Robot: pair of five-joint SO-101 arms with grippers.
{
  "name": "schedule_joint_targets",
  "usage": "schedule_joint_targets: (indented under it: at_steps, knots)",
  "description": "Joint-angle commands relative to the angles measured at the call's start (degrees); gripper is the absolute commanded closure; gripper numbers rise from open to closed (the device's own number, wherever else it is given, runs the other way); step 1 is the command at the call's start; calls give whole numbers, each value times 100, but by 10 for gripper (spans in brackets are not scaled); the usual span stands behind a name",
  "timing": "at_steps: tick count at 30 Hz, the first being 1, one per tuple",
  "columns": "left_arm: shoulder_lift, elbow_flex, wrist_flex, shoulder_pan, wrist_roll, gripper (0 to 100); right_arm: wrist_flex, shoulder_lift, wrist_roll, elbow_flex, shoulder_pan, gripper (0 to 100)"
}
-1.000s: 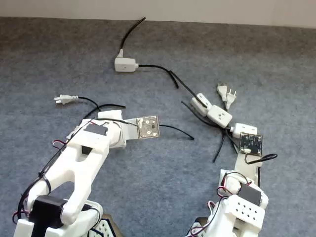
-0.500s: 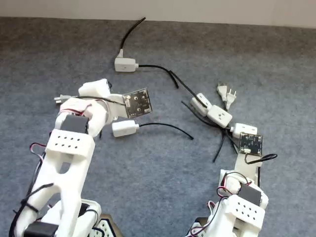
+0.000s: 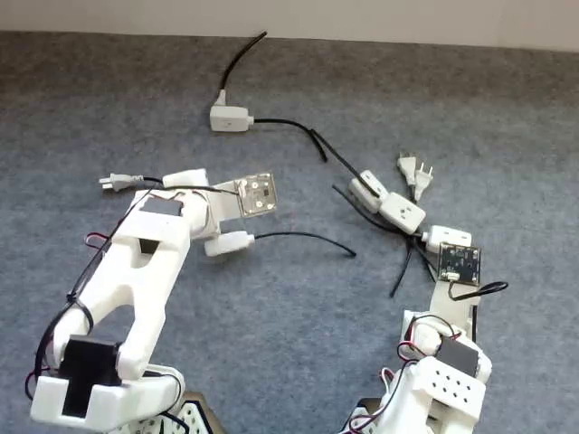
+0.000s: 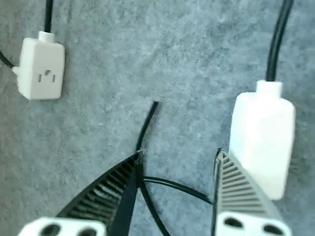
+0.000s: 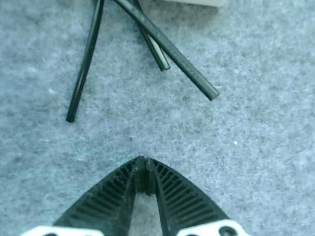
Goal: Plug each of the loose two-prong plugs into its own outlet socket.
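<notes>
Currently my left gripper (image 4: 177, 158) sits partly open over a thin black cord (image 4: 147, 123), white rectangular plastic socket block (image 4: 263, 137) just outside one finger, so closing may pinch cord and shove the block away; right gripper (image 5: 145, 164) has fingers pressed together, empty.

I count three plugs (image 3: 120, 182) (image 3: 407, 165) (image 3: 422, 177) (two of them lie as a pair). Of sockets (image 3: 229, 117) (image 3: 229, 242) (image 3: 370, 187) (image 3: 403, 212) I make five, I think. Two arms (image 3: 136, 280) (image 3: 443, 371).
</notes>
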Motion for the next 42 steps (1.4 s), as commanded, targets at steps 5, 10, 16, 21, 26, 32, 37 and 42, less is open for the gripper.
schedule_joint_targets:
  at_steps: [5,10,16,21,26,32,37,42]
  knots:
    - [-1015,-163,1837,171,0,758,-127,-31,53,22,-75,986]
    - [-1947,-207,2092,224,290,758,-127,-31,53,22,-75,986]
    - [-2422,-286,334,-840,3226,758,-127,-31,53,22,-75,986]
    - [-1525,-1244,782,-1886,5459,758,-119,-31,53,22,-75,986]
    - [66,-2897,1855,-2211,7455,758,-110,-31,53,22,-75,986]
    - [1710,-4857,3112,-2097,10022,755,-110,-31,53,22,-75,986]
    - [2747,-6088,3622,-2105,11930,755,-110,-31,53,22,-75,986]
    - [3714,-6862,3552,-1965,12703,758,-110,-31,53,22,-75,986]
